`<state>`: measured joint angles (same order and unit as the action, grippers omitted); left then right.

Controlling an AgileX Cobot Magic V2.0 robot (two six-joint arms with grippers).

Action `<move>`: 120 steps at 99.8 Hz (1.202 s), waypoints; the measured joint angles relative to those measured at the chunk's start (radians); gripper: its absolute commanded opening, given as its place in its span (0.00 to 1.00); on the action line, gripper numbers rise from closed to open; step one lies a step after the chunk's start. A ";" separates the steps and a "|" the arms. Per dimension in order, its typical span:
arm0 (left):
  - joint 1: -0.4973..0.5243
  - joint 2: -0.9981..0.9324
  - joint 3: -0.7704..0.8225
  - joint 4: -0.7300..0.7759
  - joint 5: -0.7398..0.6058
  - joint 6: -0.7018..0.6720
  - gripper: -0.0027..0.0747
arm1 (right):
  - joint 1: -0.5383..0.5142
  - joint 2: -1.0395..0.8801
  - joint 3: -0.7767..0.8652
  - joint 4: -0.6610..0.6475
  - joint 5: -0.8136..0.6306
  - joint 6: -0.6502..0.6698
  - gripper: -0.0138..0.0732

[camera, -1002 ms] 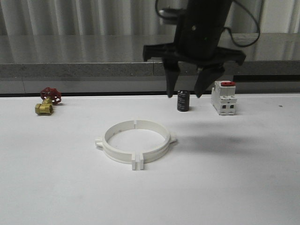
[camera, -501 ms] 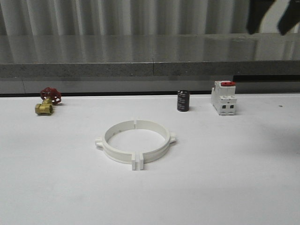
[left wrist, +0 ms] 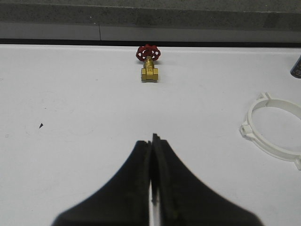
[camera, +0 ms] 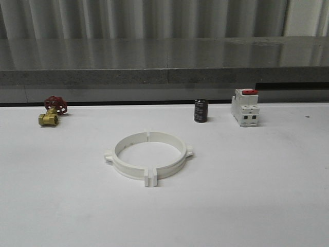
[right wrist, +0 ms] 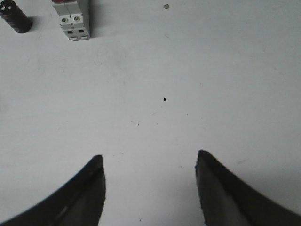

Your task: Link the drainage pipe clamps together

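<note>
The two white drainage pipe clamps (camera: 149, 158) lie on the white table as one closed ring, their end flanges meeting at the front and at the back, a small tab on each side. Part of that ring (left wrist: 273, 127) also shows in the left wrist view, well off to the side of my left gripper (left wrist: 152, 140), which is shut with nothing between its fingers. My right gripper (right wrist: 149, 160) hangs open over bare table, nothing between its fingers.
A brass valve with a red handwheel (camera: 52, 110) sits at the back left. A black cylinder (camera: 200, 110) and a white switch with a red top (camera: 245, 107) stand at the back right. A grey ledge (camera: 164, 77) runs behind the table.
The right arm, which hung above the black cylinder a second ago, has lifted away up and to the right and left the front view. The ring has not moved.
</note>
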<state>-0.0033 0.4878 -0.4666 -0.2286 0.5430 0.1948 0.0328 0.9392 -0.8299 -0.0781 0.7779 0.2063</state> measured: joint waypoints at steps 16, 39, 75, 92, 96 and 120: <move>0.000 0.000 0.000 0.000 0.000 0.000 0.01 | 0.000 -0.192 0.110 0.000 0.000 -0.002 0.66; 0.000 0.000 0.000 0.000 0.000 0.000 0.01 | 0.000 -0.408 0.187 0.000 0.046 -0.004 0.36; 0.000 0.000 0.000 0.000 0.000 0.000 0.01 | 0.000 -0.461 0.193 -0.025 0.079 -0.004 0.08; 0.000 0.000 0.000 0.000 0.000 0.000 0.01 | 0.000 -0.461 0.193 -0.026 0.079 -0.004 0.08; 0.000 0.000 0.000 0.000 0.000 0.000 0.01 | 0.000 -0.461 0.193 -0.026 0.079 -0.004 0.08; 0.000 0.000 0.000 0.000 0.000 0.000 0.01 | 0.000 -0.461 0.193 -0.026 0.081 -0.004 0.08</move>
<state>-0.0033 0.4878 -0.4666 -0.2286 0.5430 0.1948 0.0328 0.4786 -0.6365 -0.1041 0.8586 0.2025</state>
